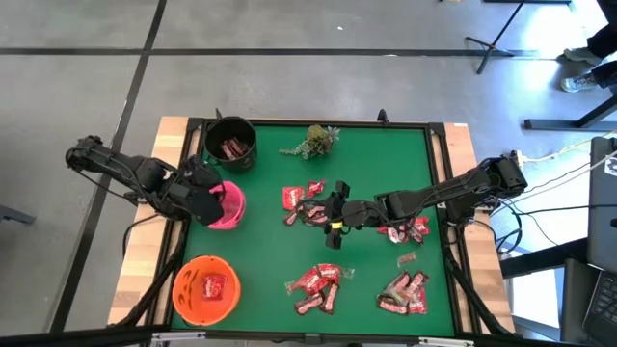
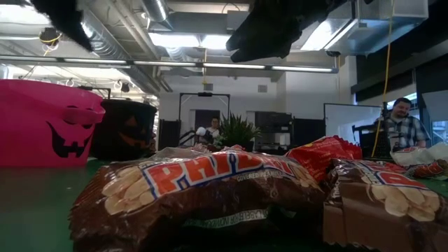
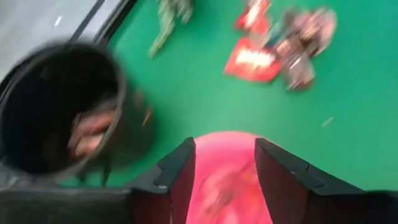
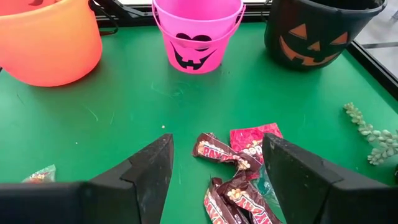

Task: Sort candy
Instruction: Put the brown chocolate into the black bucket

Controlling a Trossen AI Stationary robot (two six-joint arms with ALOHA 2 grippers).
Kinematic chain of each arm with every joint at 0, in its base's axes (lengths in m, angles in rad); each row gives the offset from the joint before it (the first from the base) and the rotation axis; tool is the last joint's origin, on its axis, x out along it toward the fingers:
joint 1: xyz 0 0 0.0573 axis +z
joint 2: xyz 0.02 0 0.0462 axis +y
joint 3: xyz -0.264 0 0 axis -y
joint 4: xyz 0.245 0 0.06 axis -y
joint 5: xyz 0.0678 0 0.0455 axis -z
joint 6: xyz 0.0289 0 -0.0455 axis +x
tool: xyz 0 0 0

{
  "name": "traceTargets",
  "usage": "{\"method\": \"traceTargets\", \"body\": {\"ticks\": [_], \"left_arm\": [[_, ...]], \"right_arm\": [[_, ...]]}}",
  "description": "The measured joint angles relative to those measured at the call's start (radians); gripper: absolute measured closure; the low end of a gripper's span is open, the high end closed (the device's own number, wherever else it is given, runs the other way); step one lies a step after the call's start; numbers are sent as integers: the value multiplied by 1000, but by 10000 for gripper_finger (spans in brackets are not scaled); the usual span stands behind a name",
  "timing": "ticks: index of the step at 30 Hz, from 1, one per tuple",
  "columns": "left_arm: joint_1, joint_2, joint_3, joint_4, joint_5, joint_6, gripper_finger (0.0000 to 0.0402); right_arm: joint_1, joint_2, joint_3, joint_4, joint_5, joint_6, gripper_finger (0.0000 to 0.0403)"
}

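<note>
Over the pink bucket (image 1: 228, 205) at nine o'clock, left gripper (image 1: 214, 197) parted, apparently dropping candy. At centre, right gripper (image 1: 335, 214) wide, empty, above candy (image 1: 307, 214); next, probably staying open about where it is.

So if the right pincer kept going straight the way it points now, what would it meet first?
Most likely the small candy cluster lying between the open fingers of the right pincer. Beyond it is bare green mat, then the pink bucket, though depth is hard to judge.
</note>
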Motion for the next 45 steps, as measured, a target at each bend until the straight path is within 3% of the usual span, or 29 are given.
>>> {"method": "traceTargets", "body": {"ticks": [7, 14, 22, 34, 39, 45], "left_arm": [[0, 0, 0, 417, 4, 379, 242], [0, 40, 0, 612, 37, 652, 242], [50, 71, -128, 917, 365, 891, 243], [225, 103, -369, 1244, 457, 788, 243], [268, 167, -406, 1263, 441, 680, 243], [294, 305, -408, 1274, 413, 666, 243]], "right_arm": [[1, 0, 0, -1, 0, 18, 159], [1, 0, 0, -29, 0, 72, 159], [4, 0, 0, -31, -56, 155, 159], [28, -59, -1, -93, -123, 199, 159], [27, -103, -1, -141, -50, 202, 159], [27, -106, -1, -169, 2, 188, 159]]}}
